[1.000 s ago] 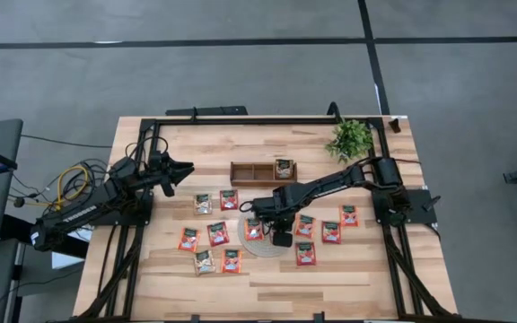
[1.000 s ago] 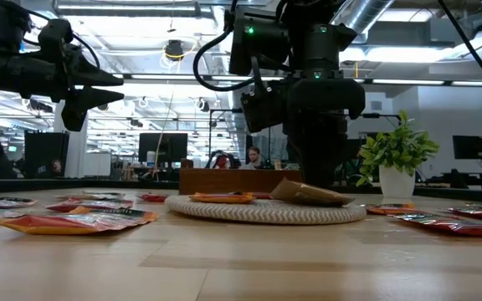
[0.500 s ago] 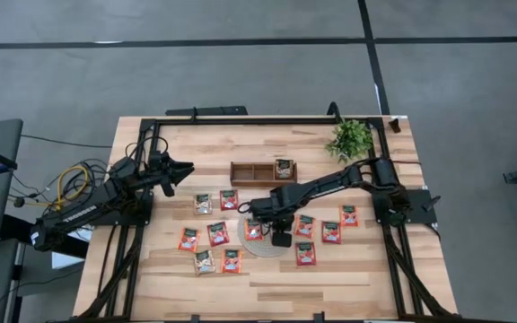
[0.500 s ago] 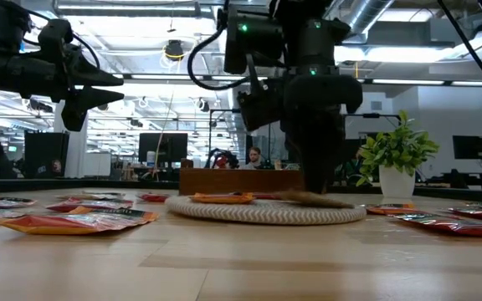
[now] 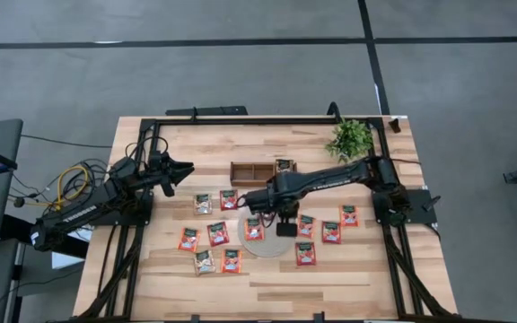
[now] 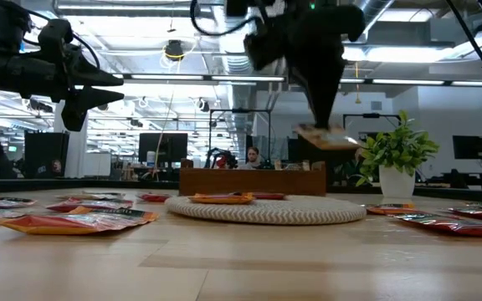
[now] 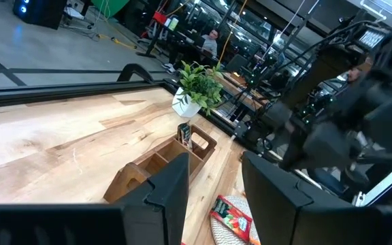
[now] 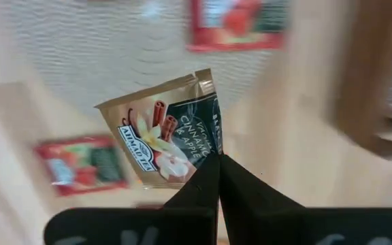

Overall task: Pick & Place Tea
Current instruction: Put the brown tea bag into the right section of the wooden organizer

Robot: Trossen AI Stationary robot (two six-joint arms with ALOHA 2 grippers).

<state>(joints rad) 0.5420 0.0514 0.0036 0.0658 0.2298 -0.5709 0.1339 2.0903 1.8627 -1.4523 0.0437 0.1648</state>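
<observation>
On the wooden table [image 5: 267,278], eleven tea sachets [image 5: 217,233] lie flat across the middle, most red-orange, one of them on the round woven mat [image 5: 267,244] near the table's centre. Toward the far edge stands the brown wooden tray [image 5: 251,172], with one sachet upright in its compartment nearest the potted plant [image 5: 350,138] at the far right corner.

The right gripper [image 5: 284,218] hangs above the mat's far side, between mat and tray, its fingers pinched tight on one corner of a pale sachet [image 8: 165,133] printed with cinnamon and apple; in the low view that pale sachet [image 6: 325,138] rides level, clear of the mat and higher than the tray's wall.

The left gripper [image 5: 185,170] waits near the table's left edge, jaws parted, holding nothing.

The step in hand appears to be the carry to the tray. Done well, it likely calls for keeping that height until the sachet is over a free compartment, tipping it upright so its edge enters between the walls, and letting go only once it is low. A corner pinch is thin; a swing could twist the sachet loose.
</observation>
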